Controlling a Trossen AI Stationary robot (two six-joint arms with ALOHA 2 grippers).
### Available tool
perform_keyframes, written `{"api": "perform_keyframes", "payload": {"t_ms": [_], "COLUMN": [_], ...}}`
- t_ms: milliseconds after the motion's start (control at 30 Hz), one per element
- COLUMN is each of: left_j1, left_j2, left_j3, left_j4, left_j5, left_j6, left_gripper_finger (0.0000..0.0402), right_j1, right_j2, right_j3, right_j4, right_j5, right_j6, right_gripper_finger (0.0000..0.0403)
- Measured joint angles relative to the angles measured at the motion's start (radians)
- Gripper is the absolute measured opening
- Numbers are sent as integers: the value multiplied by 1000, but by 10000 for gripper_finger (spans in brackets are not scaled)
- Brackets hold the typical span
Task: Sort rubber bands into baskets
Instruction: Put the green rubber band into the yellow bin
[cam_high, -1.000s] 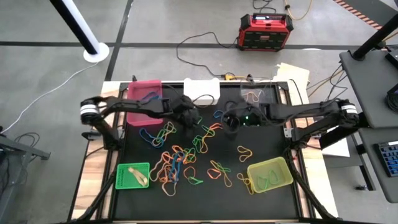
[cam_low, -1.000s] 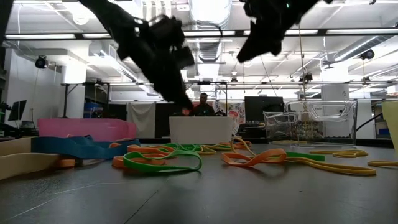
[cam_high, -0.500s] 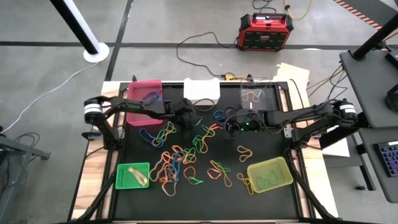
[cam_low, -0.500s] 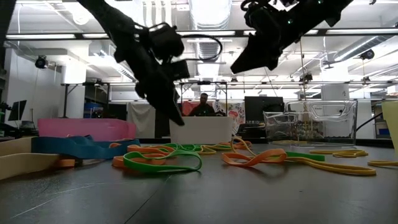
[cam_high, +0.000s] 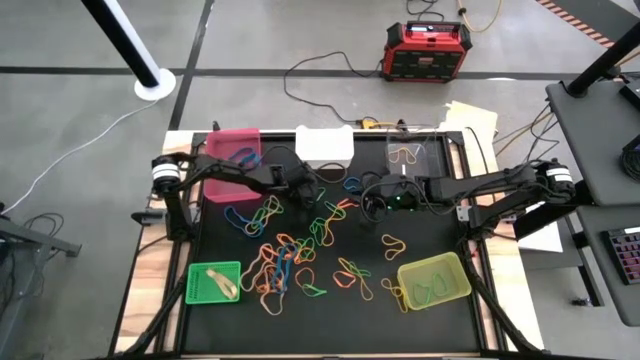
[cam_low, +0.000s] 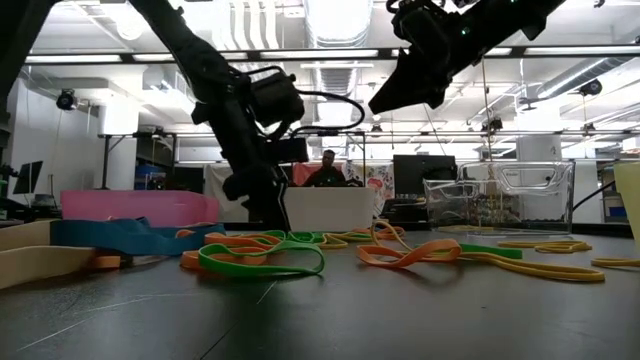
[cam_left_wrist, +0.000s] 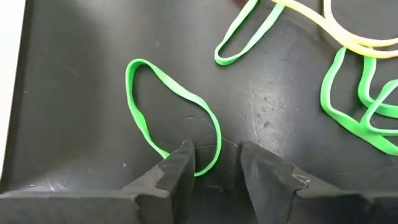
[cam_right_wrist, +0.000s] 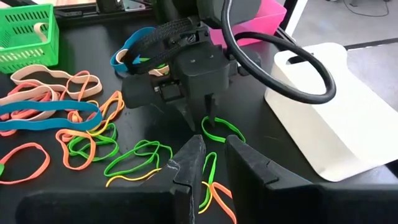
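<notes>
the left gripper (cam_left_wrist: 214, 163) is down on the mat beside the white basket (cam_high: 324, 144), fingers narrowly parted astride a green rubber band (cam_left_wrist: 169, 112) to pinch it, while the right gripper (cam_right_wrist: 211, 163), slightly open and empty, waits nearby.

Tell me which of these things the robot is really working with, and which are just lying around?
Part of the job:
rubber bands
pink basket
white basket
clear basket
green basket
yellow basket
left hand, down on a green band
right hand, held above the table

Just lying about:
red box
floor cables
</notes>
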Motion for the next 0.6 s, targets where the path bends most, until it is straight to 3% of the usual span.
{"api": "perform_keyframes", "payload": {"t_ms": [233,367,600], "left_j1": [10,12,12], "left_j2": [1,-3,-93], "left_j3": [0,0,-2], "left_j4": [0,-1,14], "left_j5": [21,40,289], "left_j6": [-4,-8,-4], "left_gripper_finger": [10,2,0], "right_j1": [0,1,41], "right_j2": [0,0,2], "right_j3": [0,0,-62], "right_j4": [3,4,110], "right_j5": [0,0,0], "right_j6": [1,-4,-105], "right_gripper_finger": [59,59,59]}}
